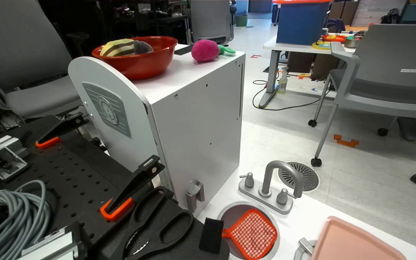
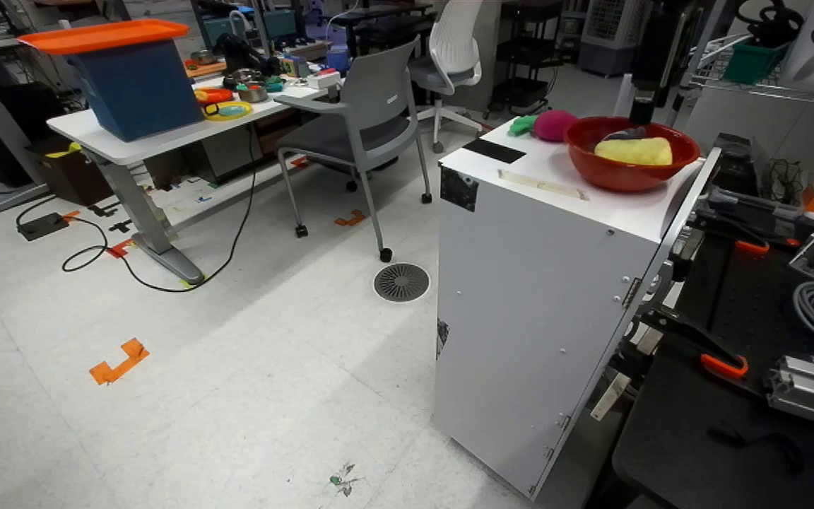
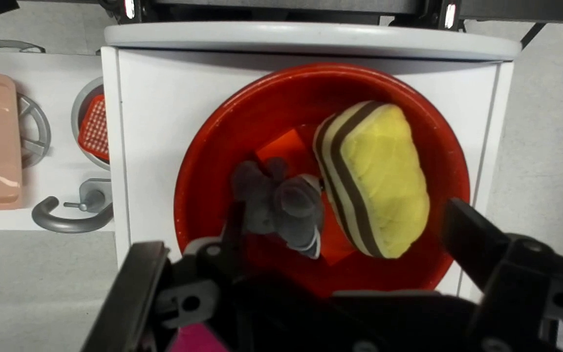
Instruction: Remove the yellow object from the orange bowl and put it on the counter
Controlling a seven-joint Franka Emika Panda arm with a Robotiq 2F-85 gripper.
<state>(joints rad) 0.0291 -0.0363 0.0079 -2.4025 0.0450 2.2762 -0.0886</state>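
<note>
The yellow object is a plush with brown and cream stripes (image 3: 386, 181). It lies in the orange-red bowl (image 3: 203, 132), on the right side in the wrist view. It also shows in both exterior views (image 1: 117, 47) (image 2: 633, 150). The bowl (image 1: 139, 66) (image 2: 622, 177) stands on the white counter (image 1: 190, 74) (image 2: 534, 164) (image 3: 152, 146). My gripper (image 3: 347, 220) is open and empty above the bowl. In the wrist view its right finger appears beside the yellow plush and its left finger overlaps the grey toy. I cannot clearly make out the gripper in the exterior views.
A grey plush toy (image 3: 286, 205) and a flat orange piece (image 3: 286, 146) also lie in the bowl. A pink ball with green leaves (image 1: 205, 50) sits on the counter beside it. A rounded panel (image 1: 103, 97) rises along one counter edge. A faucet (image 1: 284, 173) stands lower down.
</note>
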